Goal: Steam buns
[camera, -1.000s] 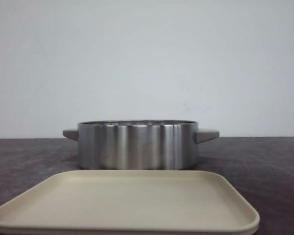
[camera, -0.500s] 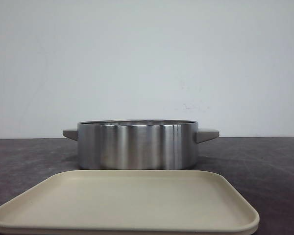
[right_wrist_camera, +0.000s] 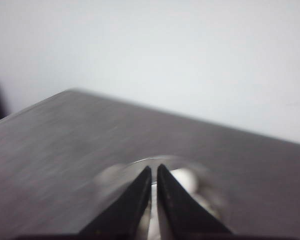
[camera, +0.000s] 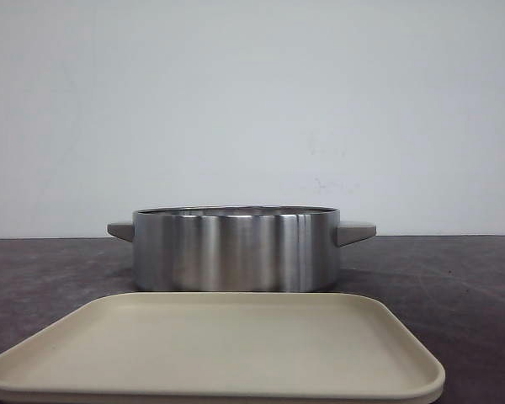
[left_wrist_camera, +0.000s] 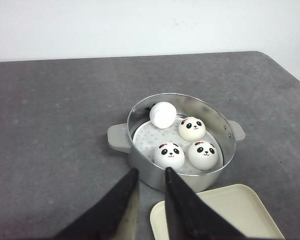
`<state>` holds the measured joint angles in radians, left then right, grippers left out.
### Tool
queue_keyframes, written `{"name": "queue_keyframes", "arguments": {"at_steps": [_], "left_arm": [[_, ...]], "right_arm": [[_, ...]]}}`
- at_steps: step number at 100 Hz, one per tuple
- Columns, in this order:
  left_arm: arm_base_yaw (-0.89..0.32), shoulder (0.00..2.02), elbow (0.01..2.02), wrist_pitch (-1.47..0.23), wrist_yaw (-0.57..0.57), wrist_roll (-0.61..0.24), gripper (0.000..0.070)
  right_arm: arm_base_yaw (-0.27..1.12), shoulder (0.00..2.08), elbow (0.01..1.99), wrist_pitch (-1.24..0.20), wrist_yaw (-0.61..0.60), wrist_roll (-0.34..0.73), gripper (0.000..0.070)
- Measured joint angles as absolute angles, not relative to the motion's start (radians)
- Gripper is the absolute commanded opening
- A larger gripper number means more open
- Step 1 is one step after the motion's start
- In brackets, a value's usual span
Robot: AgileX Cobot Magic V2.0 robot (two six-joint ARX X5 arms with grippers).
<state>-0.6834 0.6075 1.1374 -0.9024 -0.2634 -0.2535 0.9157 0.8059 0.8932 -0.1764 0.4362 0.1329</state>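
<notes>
Buns (left_wrist_camera: 185,137), four of them, sit inside the steel pot (left_wrist_camera: 140,167) on the grey table (left_wrist_camera: 50,125), one tipped at the pot's 11 o'clock. Left gripper (left_wrist_camera: 150,172) hovers near the rim, jaws slightly parted, holding nothing; the beige tray (left_wrist_camera: 230,212) lies at the pot's 5 o'clock. Right gripper (right_wrist_camera: 154,169) hangs above, jaws nearly together.

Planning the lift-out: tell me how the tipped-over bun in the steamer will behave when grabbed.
The tipped bun leans on the steamer wall, face hidden; being round, it will likely roll if nudged. Its smooth skin looks slippery. It is probably light and soft, so squeeze gently.
</notes>
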Motion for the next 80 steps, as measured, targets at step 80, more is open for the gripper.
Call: {"name": "queue_keyframes", "arguments": {"at_steps": [80], "left_arm": [[-0.683,0.608,1.137,-0.902,-0.263,-0.253,0.0067]], "right_arm": [[0.084,0.029,0.015,-0.048,-0.022,0.022,0.0011]]}}
